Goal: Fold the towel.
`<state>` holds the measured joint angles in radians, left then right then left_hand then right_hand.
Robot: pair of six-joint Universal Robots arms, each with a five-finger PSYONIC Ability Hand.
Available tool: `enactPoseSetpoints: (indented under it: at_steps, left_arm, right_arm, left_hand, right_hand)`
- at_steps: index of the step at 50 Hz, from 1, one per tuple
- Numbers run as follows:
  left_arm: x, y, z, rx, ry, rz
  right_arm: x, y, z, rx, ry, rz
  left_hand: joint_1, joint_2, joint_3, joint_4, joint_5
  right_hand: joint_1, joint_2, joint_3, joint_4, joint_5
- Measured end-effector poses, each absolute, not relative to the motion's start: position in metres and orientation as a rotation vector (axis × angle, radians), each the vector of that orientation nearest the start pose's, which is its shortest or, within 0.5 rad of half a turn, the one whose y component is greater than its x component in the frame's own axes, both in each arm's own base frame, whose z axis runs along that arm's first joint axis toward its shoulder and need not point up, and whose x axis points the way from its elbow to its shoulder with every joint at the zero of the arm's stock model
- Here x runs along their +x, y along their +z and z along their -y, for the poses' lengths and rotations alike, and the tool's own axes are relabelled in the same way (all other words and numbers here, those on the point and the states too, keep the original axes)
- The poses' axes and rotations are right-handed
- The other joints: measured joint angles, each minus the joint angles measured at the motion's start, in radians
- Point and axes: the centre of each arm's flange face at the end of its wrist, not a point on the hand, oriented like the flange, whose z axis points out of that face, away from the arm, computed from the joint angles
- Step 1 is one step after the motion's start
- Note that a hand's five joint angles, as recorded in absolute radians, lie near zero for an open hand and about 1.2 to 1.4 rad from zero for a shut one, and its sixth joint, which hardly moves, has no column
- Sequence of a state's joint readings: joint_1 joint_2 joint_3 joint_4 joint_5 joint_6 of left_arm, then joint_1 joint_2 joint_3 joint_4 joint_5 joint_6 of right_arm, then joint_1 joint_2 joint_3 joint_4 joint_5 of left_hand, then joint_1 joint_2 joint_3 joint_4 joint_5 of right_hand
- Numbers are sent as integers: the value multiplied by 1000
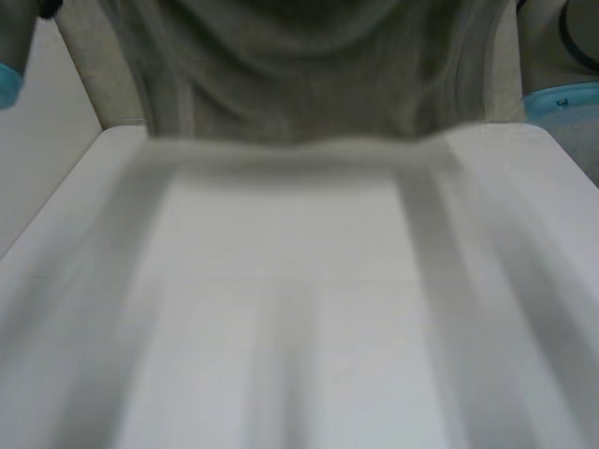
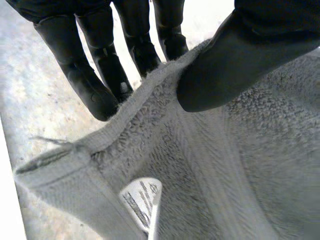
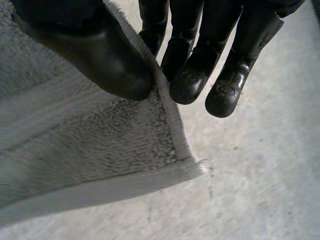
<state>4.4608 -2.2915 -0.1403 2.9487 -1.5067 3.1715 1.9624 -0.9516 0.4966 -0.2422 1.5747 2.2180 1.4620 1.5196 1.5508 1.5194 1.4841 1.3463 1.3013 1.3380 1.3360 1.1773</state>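
The grey towel [image 1: 309, 84] hangs spread above the far end of the white table [image 1: 299, 309], its lower edge just over the tabletop. In the left wrist view my left hand [image 2: 220, 65] pinches the towel [image 2: 240, 165] between thumb and fingers [image 2: 95, 75], on an edge close to a corner that bears a white label [image 2: 142, 197]. In the right wrist view my right hand [image 3: 100, 50] pinches the towel [image 3: 75, 130] the same way, thumb on one face and fingers [image 3: 200, 65] behind, on the side edge just above another corner.
My left arm's blue cap [image 1: 7, 82] and my right arm's blue cap [image 1: 562, 101] flank the towel. Grey speckled floor [image 3: 260, 190] lies beyond the table. The table's left edge runs diagonally beside a pale wall [image 1: 37, 159].
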Motion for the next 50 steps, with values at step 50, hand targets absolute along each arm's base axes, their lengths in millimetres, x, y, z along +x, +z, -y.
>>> enactPoseSetpoints:
  at_steps: [50]
  left_arm:
    - [-172,212,267,953,-2098,-1993]
  right_arm:
    - [205,263,247,-1624,-2073,-2233]
  left_hand:
    - [0,0,3,0,5]
  right_hand:
    - [0,0,0,0,0]
